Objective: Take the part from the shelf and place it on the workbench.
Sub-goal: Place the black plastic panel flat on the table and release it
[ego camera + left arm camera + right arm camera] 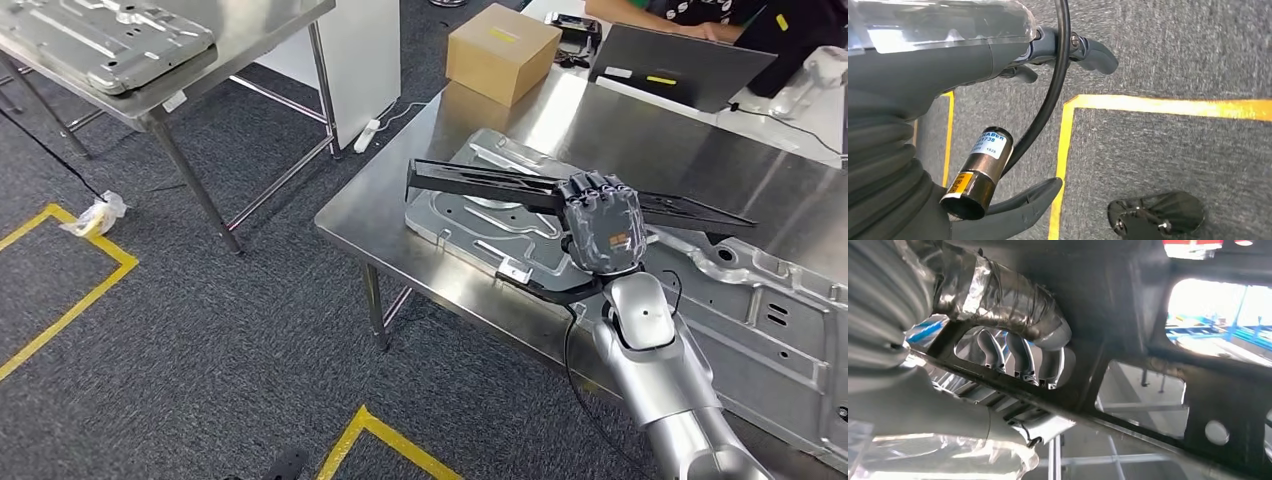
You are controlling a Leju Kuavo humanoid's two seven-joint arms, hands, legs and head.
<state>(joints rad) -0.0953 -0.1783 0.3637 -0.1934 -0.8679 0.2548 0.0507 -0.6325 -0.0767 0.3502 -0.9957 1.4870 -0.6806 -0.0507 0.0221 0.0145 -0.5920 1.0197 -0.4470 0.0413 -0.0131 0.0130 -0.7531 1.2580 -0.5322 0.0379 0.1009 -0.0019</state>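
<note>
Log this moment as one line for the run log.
right hand: holds black frame part | part: over workbench, above silver panel, contact unclear | left hand: holds nothing, over floor | step: placing

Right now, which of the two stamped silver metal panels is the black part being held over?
The large silver panel on the near workbench, directly beneath the black part that the right hand grips. The other panel lies on the far table, upper left.

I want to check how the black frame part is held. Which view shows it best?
Head view: the whole black frame part shows, gripped by the right hand above the workbench. Right wrist view shows its underside close up; left wrist view shows floor.
</note>
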